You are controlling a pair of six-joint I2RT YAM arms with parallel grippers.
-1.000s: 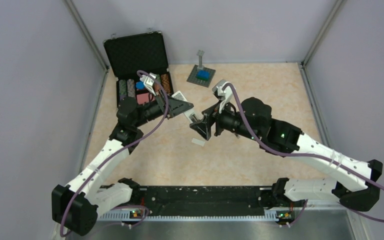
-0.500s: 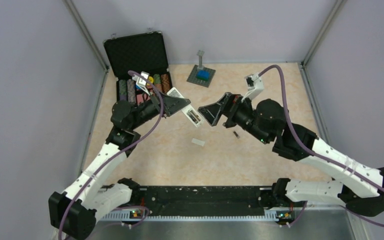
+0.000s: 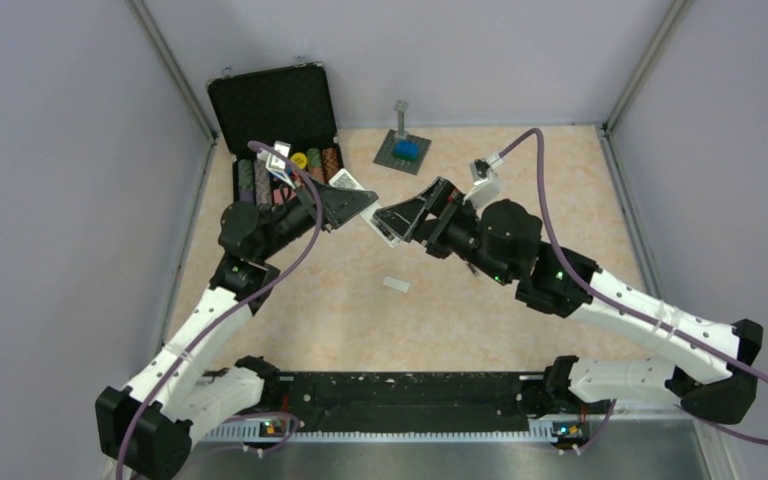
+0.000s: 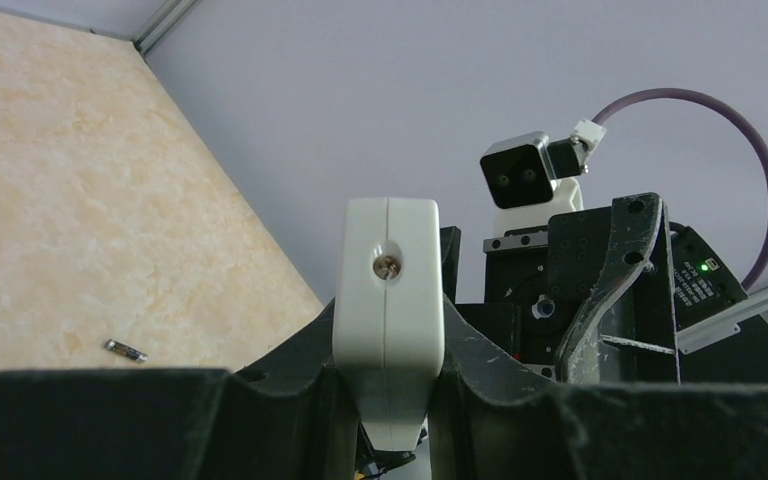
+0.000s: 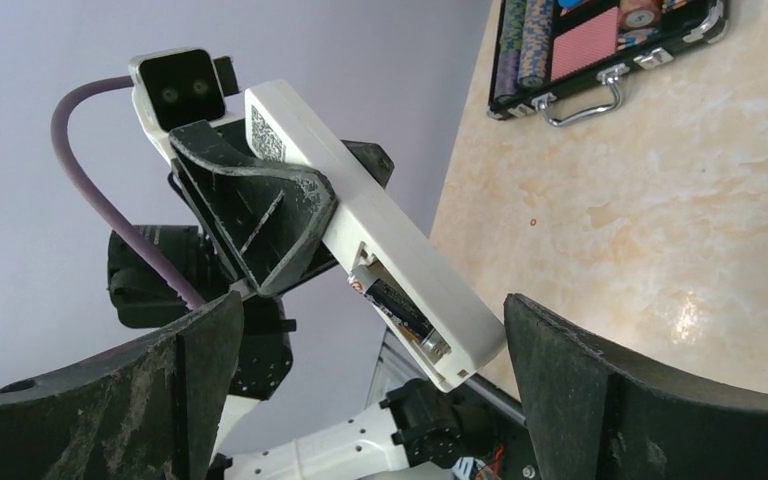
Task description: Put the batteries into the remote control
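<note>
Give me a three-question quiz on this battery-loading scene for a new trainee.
1. True or false: the left gripper is clamped on the remote.
2. What lies loose on the table, as seen from the left wrist? A) a battery B) a screwdriver C) a coin
3. Fill in: the right gripper has its jaws ____.
Key: 1 true; 2 A; 3 open.
</note>
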